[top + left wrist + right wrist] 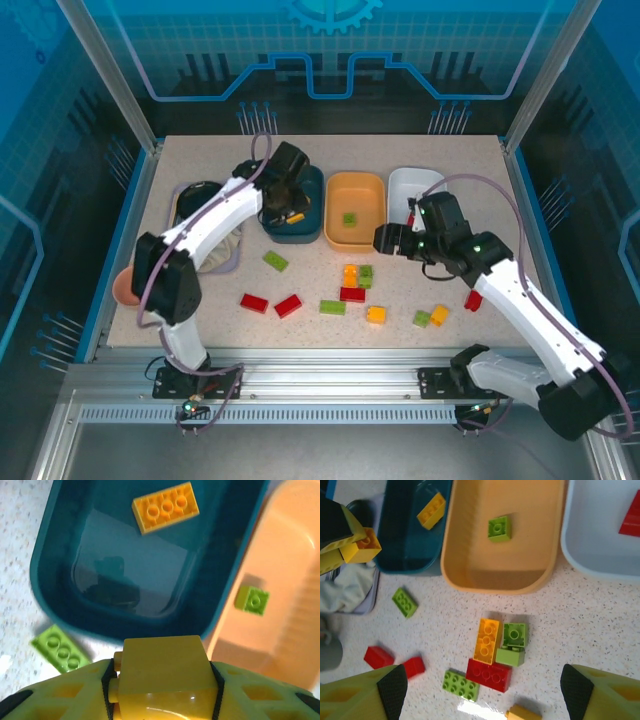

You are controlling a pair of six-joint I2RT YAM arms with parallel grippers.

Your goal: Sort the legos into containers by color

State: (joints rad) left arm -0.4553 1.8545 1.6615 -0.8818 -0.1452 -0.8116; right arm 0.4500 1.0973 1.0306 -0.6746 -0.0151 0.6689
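Speckled table [400, 300], blue-lit enclosure. Top view: left gripper [283, 200] is held over the teal bin [305, 236], at 11 o'clock of the loose legos [345, 294]; right gripper [392, 240] hangs at 5 o'clock of the orange bin [355, 190]. Left wrist: a yellow brick [165, 670] is clamped in the jaws above the bin's near rim; release into it is judged next. Right wrist: jaws are spread wide, empty, over a red brick [489, 675]; a descent is called for.
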